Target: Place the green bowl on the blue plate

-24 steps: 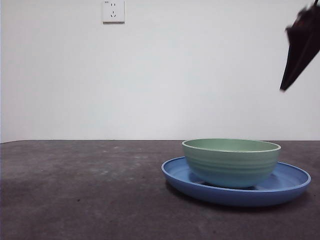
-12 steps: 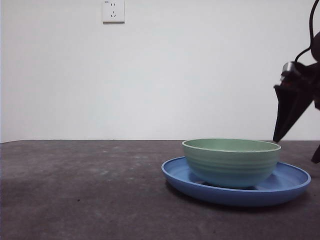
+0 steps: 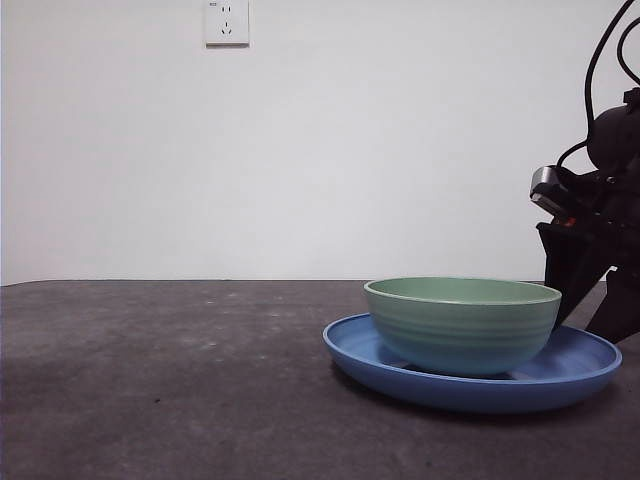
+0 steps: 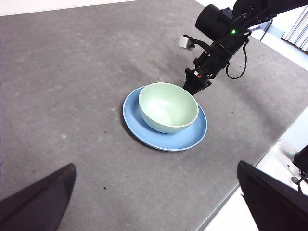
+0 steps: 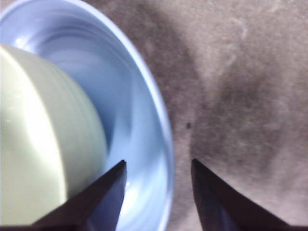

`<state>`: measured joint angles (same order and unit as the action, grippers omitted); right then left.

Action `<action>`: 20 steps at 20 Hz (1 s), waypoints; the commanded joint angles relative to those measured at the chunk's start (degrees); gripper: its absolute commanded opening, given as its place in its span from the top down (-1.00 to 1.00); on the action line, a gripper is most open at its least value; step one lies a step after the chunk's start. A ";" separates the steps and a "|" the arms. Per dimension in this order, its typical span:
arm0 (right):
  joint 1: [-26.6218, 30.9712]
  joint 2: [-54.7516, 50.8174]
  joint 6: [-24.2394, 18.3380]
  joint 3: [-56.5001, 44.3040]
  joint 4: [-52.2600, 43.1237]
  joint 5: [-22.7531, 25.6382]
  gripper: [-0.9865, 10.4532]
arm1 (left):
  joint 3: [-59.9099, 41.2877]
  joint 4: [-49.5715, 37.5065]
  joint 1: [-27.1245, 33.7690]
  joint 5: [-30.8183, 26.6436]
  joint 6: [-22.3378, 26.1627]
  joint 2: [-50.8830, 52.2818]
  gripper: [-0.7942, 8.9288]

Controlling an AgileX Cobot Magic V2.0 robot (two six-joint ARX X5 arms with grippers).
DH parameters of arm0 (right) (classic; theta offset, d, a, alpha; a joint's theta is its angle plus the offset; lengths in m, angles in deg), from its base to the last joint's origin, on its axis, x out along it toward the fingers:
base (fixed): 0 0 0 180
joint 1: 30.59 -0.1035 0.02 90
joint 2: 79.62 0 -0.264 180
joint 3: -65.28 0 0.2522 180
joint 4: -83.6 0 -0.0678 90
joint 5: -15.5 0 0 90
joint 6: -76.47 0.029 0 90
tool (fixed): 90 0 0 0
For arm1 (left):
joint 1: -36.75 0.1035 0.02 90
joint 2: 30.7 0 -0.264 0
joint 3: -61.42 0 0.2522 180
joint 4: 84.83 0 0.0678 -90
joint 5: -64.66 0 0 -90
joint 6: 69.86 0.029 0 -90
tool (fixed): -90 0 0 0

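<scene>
The green bowl (image 3: 462,325) stands upright in the blue plate (image 3: 400,375) on the grey table, right of centre in the front view. My right gripper (image 3: 592,310) is low at the plate's far right rim, closing. In the right wrist view its jaws (image 5: 158,163) stand either side of the plate's rim (image 5: 139,96), with the bowl's wall (image 5: 29,144) close beside one jaw. The left wrist view shows the bowl (image 4: 168,107), the plate (image 4: 144,132) and the right gripper (image 4: 195,85) at the rim. My left gripper (image 4: 155,166) is open and empty, high above the table.
A wall socket (image 3: 227,22) is on the white wall behind. The table's edge (image 4: 250,168) runs close to the plate on one side, with pale floor beyond it.
The right arm has come down from the top right corner to the plate's right rim. Bowl and plate have not moved.
</scene>
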<state>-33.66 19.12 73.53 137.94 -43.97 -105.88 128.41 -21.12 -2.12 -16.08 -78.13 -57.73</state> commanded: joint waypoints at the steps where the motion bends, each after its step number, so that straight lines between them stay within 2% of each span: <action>1: -0.20 1.05 -0.79 0.96 -0.07 1.88 0.56 | 0.57 -0.70 -0.31 0.02 0.02 -0.26 -0.39; 13: -0.20 1.05 1.07 0.96 1.20 3.69 0.81 | 0.55 -0.72 -0.31 0.02 0.02 -0.26 -0.39; 20: -0.26 0.90 1.42 3.78 4.02 4.44 0.81 | 0.57 -0.70 -0.31 0.02 0.02 -0.26 -0.39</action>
<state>-33.88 19.12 74.80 140.43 -39.62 -101.40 128.41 -21.12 -2.12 -16.08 -78.13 -57.73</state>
